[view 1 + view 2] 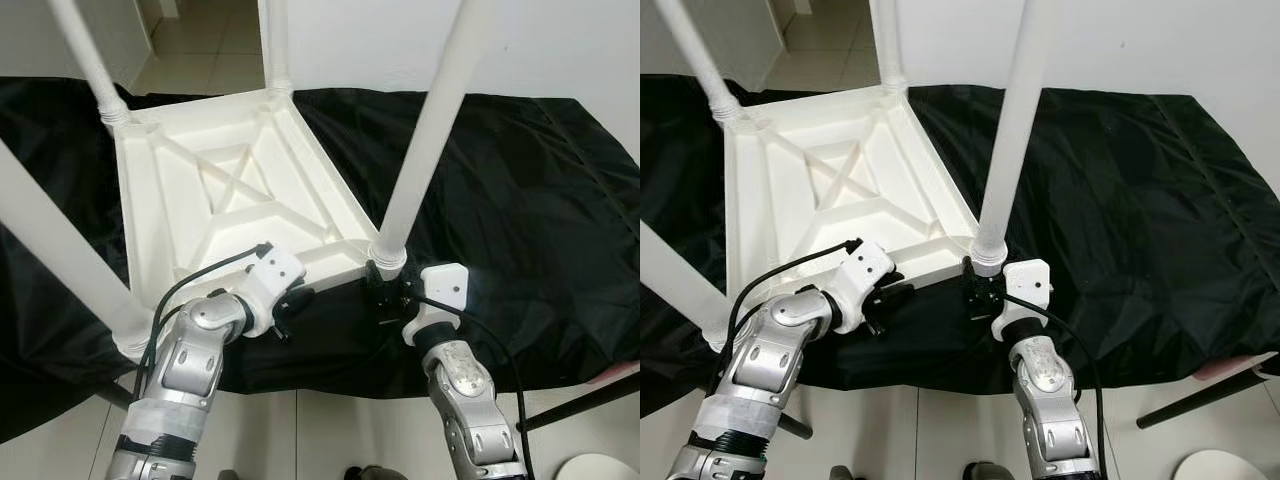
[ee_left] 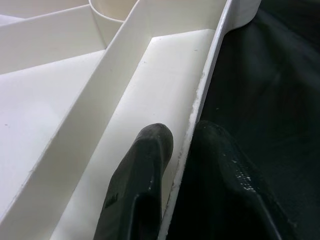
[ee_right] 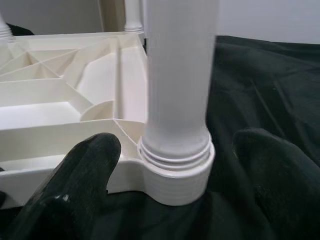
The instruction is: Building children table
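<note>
The white plastic children's table lies upside down on a black cloth spread over the work table, with all four white legs standing up from its corners. The step in hand looks like seating the leg at the table's near right corner. To do it well, the tabletop should be kept from sliding or turning while that leg is turned straight down into its threaded socket, not at a slant.

The left gripper has its fingers clamped on the table's near rim, one finger inside the rim and one outside against the cloth. The right gripper sits at the socket of the near right leg, its fingers apart on either side of the collar and not yet touching it, so it needs to close squarely around the leg base.
</note>
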Robot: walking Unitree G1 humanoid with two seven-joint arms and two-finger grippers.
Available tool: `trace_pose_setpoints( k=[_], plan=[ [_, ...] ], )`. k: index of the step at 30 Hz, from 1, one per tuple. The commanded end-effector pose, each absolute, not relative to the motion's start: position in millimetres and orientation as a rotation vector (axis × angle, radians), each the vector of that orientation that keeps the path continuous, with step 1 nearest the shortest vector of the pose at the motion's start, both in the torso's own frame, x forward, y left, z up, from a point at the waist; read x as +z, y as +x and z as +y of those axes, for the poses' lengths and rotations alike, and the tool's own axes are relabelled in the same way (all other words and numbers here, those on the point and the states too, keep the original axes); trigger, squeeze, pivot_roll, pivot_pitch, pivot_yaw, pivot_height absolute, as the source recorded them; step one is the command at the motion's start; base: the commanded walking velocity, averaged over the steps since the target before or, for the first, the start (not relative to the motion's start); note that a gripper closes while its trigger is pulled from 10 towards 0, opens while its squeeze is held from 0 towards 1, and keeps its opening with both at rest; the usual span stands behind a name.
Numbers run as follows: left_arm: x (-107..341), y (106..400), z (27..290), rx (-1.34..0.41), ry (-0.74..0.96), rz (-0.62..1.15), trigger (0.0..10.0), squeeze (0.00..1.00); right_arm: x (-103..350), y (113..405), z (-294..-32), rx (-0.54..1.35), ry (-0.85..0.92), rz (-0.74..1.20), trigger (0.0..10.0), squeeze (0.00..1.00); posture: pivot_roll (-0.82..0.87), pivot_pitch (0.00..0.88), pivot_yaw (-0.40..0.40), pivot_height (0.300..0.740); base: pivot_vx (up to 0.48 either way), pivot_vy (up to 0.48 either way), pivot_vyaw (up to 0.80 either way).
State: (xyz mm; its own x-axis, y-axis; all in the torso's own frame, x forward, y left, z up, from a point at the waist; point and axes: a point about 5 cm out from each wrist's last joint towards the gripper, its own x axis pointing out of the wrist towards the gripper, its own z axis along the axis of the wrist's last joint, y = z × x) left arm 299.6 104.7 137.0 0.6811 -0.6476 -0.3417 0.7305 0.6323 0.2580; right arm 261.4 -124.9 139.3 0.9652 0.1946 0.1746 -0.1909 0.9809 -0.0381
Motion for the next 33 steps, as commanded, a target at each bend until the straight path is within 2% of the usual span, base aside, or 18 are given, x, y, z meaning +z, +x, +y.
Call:
trace_pose_setpoints(
  k=[1,13,18,19,20,21,22,23,25,26,28,29,31,32,33],
  plan=[
    [132,309,138,-0.325,0.425,0.214,0.0,0.00,136,260,-125,0.194,-0.014,-0.164,10.0,0.00,-0.06,0.111,0.029,0.740,0.000,0.000,0.00],
    [133,310,145,-0.229,0.417,0.226,0.0,0.00,136,262,-128,0.179,-0.020,-0.166,10.0,0.00,-0.07,0.113,0.037,0.740,0.000,0.000,0.00],
    [132,310,155,-0.119,0.357,0.245,0.0,0.00,137,263,-134,0.152,-0.028,-0.171,10.0,0.00,-0.07,0.115,0.037,0.740,0.000,0.000,0.00],
    [132,311,155,-0.087,0.345,0.242,2.3,0.00,137,263,-135,0.151,-0.028,-0.170,10.0,0.00,-0.07,0.115,0.039,0.740,0.000,0.000,0.00],
    [132,311,155,-0.087,0.345,0.242,2.3,0.00,137,263,-135,0.151,-0.028,-0.170,10.0,0.00,-0.07,0.115,0.039,0.740,0.000,0.000,0.00],
    [132,312,154,-0.064,0.346,0.243,0.0,0.00,137,263,-135,0.150,-0.027,-0.169,10.0,0.00,-0.07,0.116,0.036,0.740,0.000,0.000,0.00],
    [132,312,154,-0.064,0.346,0.243,0.0,0.00,137,263,-135,0.150,-0.027,-0.169,10.0,0.00,-0.07,0.116,0.036,0.740,0.000,0.000,0.00],
    [132,313,153,-0.064,0.364,0.247,2.2,0.00,137,263,-134,0.151,-0.027,-0.169,10.0,0.00,-0.07,0.116,0.035,0.740,0.000,0.000,0.00],
    [132,313,153,-0.064,0.364,0.247,2.2,0.00,137,263,-134,0.151,-0.027,-0.169,10.0,0.00,-0.07,0.116,0.035,0.740,0.000,0.000,0.00],
    [133,315,151,-0.059,0.378,0.239,3.6,0.00,137,264,-134,0.153,-0.028,-0.169,10.0,0.00,-0.07,0.116,0.037,0.740,0.000,0.000,0.00],
    [134,317,151,-0.050,0.369,0.234,4.0,0.00,137,264,-134,0.153,-0.028,-0.169,10.0,0.00,-0.07,0.116,0.040,0.740,0.000,0.000,0.00],
    [135,318,147,-0.071,0.364,0.230,10.0,0.00,137,264,-134,0.151,-0.029,-0.169,10.0,0.00,-0.07,0.116,0.040,0.740,0.000,0.000,0.00],
    [136,319,144,-0.087,0.359,0.229,10.0,0.00,137,264,-134,0.149,-0.029,-0.170,10.0,0.00,-0.07,0.116,0.040,0.740,0.000,0.000,0.00],
    [138,318,131,-0.163,0.310,0.207,10.0,0.36,137,264,-134,0.148,-0.029,-0.170,10.0,0.00,-0.07,0.113,0.042,0.740,0.000,0.000,0.00],
    [141,314,116,-0.281,0.245,0.170,10.0,1.00,136,264,-134,0.146,-0.028,-0.170,10.0,0.00,-0.07,0.114,0.045,0.740,0.000,0.000,0.00]
  ],
)
